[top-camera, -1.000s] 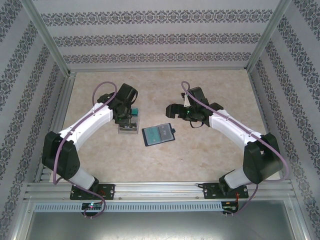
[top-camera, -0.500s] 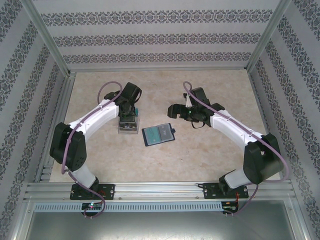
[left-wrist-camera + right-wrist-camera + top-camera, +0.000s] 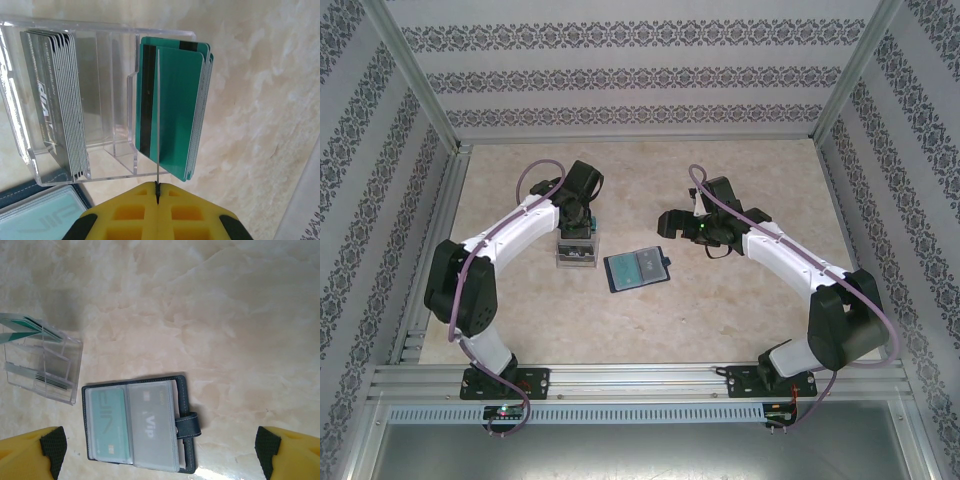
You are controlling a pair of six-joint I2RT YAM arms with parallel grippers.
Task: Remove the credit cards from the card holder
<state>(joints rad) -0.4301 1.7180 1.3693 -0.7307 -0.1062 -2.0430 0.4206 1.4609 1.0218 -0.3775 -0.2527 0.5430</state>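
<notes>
We are noting the left gripper [image 3: 157, 189] pinching a credit card [image 3: 157, 125] edge-on over the clear box [image 3: 107, 45], with the right gripper [image 3: 160, 446] gaping. We are advising square lowering before release.

The open card holder [image 3: 183, 390] shows "Vip" in pale letters on the grey card [image 3: 152, 426] in its right pocket. The teal card [image 3: 107, 421] in the left pocket bears what looks like the same word, turned sideways. Slanted white lettering, apparently "VIP", runs along the grey cards [image 3: 49, 100] in the clear plastic box [image 3: 107, 100].
</notes>
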